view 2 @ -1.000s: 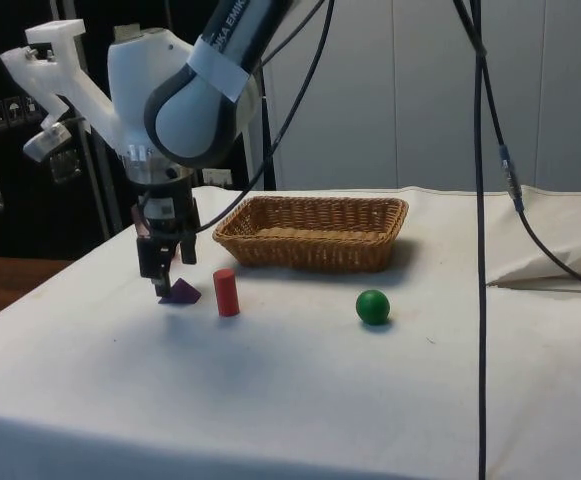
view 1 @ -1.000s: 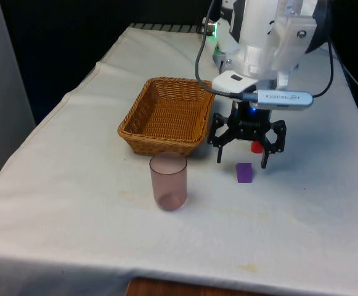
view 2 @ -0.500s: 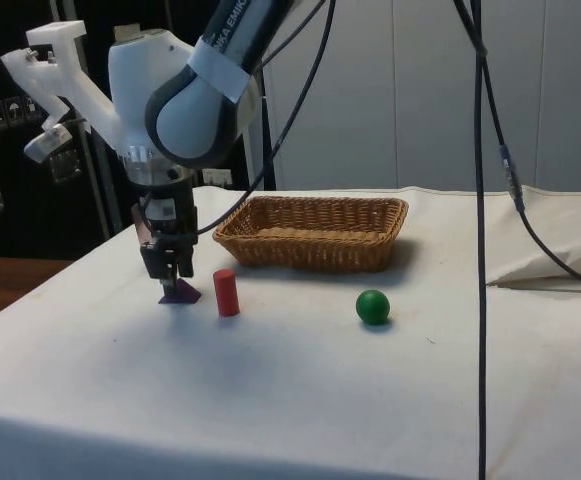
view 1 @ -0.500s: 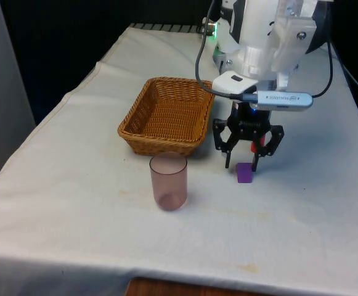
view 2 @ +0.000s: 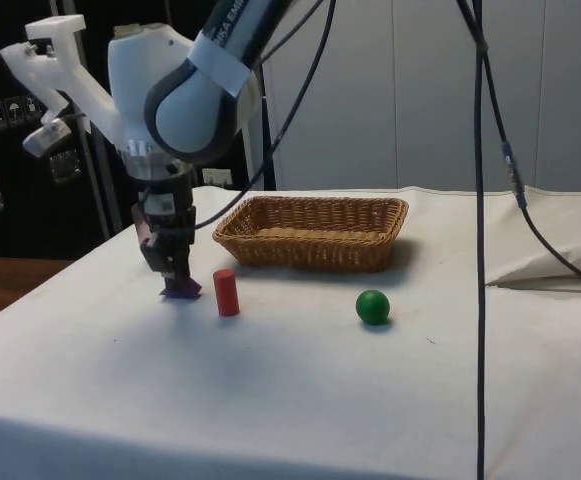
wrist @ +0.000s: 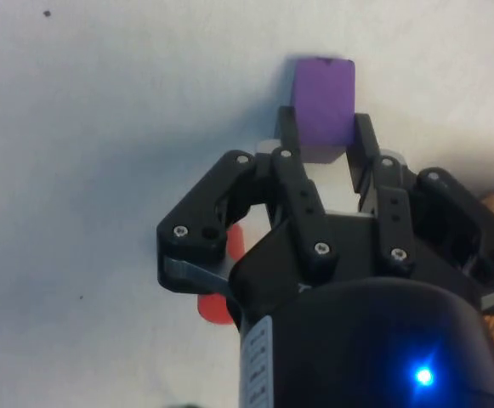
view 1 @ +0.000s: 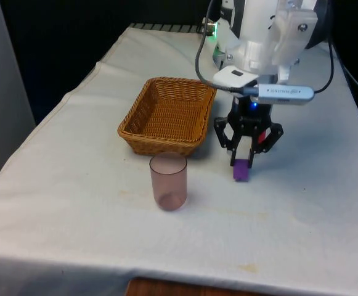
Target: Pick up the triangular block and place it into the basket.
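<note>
So the fingers [wrist: 323, 149] have gone from spread wide to pinching the purple block [view 1: 241, 170] a second later. It sits on the worktop [view 1: 302, 203] beside the basket [view 1: 169, 115], away from the robot's end. Grab looks done, lift probably next.

A translucent pinkish cup [view 1: 168, 181] stood upright on the tabletop [view 1: 74, 185], which was draped in a white cloth; a red cylinder [view 2: 226, 292] stood upright on the same cloth, showing as a red patch [wrist: 221, 280] in the wrist view; a green ball [view 2: 372, 306] rested well apart from the cylinder, toward the side view's right.
</note>
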Controlling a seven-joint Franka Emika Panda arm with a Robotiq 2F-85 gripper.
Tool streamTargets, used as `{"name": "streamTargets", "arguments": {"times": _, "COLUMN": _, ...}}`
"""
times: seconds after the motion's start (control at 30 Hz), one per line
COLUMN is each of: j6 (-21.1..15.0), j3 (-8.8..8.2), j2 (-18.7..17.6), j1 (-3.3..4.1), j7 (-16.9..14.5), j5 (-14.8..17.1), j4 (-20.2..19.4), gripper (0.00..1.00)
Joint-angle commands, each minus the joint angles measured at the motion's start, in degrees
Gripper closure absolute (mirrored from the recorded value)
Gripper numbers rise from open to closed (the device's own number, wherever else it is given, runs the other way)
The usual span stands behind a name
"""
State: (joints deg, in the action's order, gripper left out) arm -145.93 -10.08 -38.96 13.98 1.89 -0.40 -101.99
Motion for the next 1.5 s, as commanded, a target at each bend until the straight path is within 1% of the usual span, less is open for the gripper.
{"name": "streamTargets", "arguments": {"times": 0.0, "j6": 1.0, "j3": -0.06, "j2": 1.3, "j1": 0.11, "j7": -0.1, "j5": -0.2, "j4": -0.6, "gripper": 0.67}}
{"name": "streamTargets", "arguments": {"times": 0.13, "j6": 2.7, "j3": -0.11, "j2": 2.9, "j1": 0.17, "j7": -0.1, "j5": -0.3, "j4": -0.8, "gripper": 0.67}}
{"name": "streamTargets", "arguments": {"times": 0.17, "j6": 2.6, "j3": 0.00, "j2": 2.6, "j1": 0.06, "j7": -0.1, "j5": -0.1, "j4": -0.5, "gripper": 0.67}}
{"name": "streamTargets", "arguments": {"times": 0.23, "j6": 3.9, "j3": -0.11, "j2": 4.1, "j1": 0.23, "j7": -0.1, "j5": -0.3, "j4": -0.9, "gripper": 0.67}}
{"name": "streamTargets", "arguments": {"times": 0.37, "j6": 5.3, "j3": -0.17, "j2": 5.6, "j1": 0.29, "j7": -0.1, "j5": -0.6, "j4": -0.9, "gripper": 0.67}}
{"name": "streamTargets", "arguments": {"times": 0.4, "j6": 6.0, "j3": -0.17, "j2": 6.4, "j1": 0.34, "j7": -0.1, "j5": -0.7, "j4": -1.1, "gripper": 0.67}}
{"name": "streamTargets", "arguments": {"times": 0.43, "j6": 5.9, "j3": 0.00, "j2": 5.9, "j1": 0.17, "j7": -0.1, "j5": -0.5, "j4": -0.6, "gripper": 0.67}}
{"name": "streamTargets", "arguments": {"times": 0.47, "j6": 6.2, "j3": -0.17, "j2": 6.9, "j1": 0.34, "j7": -0.1, "j5": -0.9, "j4": -1.2, "gripper": 0.67}}
{"name": "streamTargets", "arguments": {"times": 0.73, "j6": 8.8, "j3": -0.17, "j2": 10.8, "j1": 0.46, "j7": 0.0, "j5": -1.7, "j4": -2.3, "gripper": 0.67}}
{"name": "streamTargets", "arguments": {"times": 0.77, "j6": 8.5, "j3": 0.00, "j2": 10.2, "j1": 0.23, "j7": -0.1, "j5": -1.4, "j4": -2.0, "gripper": 0.67}}
{"name": "streamTargets", "arguments": {"times": 0.8, "j6": 9.1, "j3": -0.17, "j2": 11.2, "j1": 0.46, "j7": 0.0, "j5": -1.8, "j4": -2.4, "gripper": 0.67}}
{"name": "streamTargets", "arguments": {"times": 0.97, "j6": 11.1, "j3": -0.17, "j2": 13.5, "j1": 0.46, "j7": 0.1, "j5": -2.5, "j4": -2.5, "gripper": 0.67}}
{"name": "streamTargets", "arguments": {"times": 1.03, "j6": 11.2, "j3": -0.17, "j2": 14.0, "j1": 0.40, "j7": 0.1, "j5": -2.5, "j4": -2.8, "gripper": 0.67}}
{"name": "streamTargets", "arguments": {"times": 1.07, "j6": 11.6, "j3": 0.00, "j2": 13.6, "j1": 0.29, "j7": -0.1, "j5": -2.1, "j4": -2.2, "gripper": 0.67}}
{"name": "streamTargets", "arguments": {"times": 1.13, "j6": 11.3, "j3": -0.11, "j2": 14.6, "j1": 0.40, "j7": 0.0, "j5": -2.5, "j4": -3.2, "gripper": 0.67}}
{"name": "streamTargets", "arguments": {"times": 1.3, "j6": 10.9, "j3": -0.46, "j2": 16.8, "j1": 0.23, "j7": -0.3, "j5": -2.6, "j4": -5.6, "gripper": 0.67}}
{"name": "streamTargets", "arguments": {"times": 1.33, "j6": 11.7, "j3": -0.34, "j2": 16.2, "j1": 0.23, "j7": -0.2, "j5": -2.3, "j4": -4.9, "gripper": 0.67}}
{"name": "streamTargets", "arguments": {"times": 1.37, "j6": 10.8, "j3": -0.52, "j2": 17.1, "j1": 0.23, "j7": -0.3, "j5": -2.6, "j4": -6.1, "gripper": 0.67}}
{"name": "streamTargets", "arguments": {"times": 1.47, "j6": 9.8, "j3": -0.97, "j2": 18.4, "j1": 0.06, "j7": -0.9, "j5": -2.6, "j4": -8.2, "gripper": 0.67}}
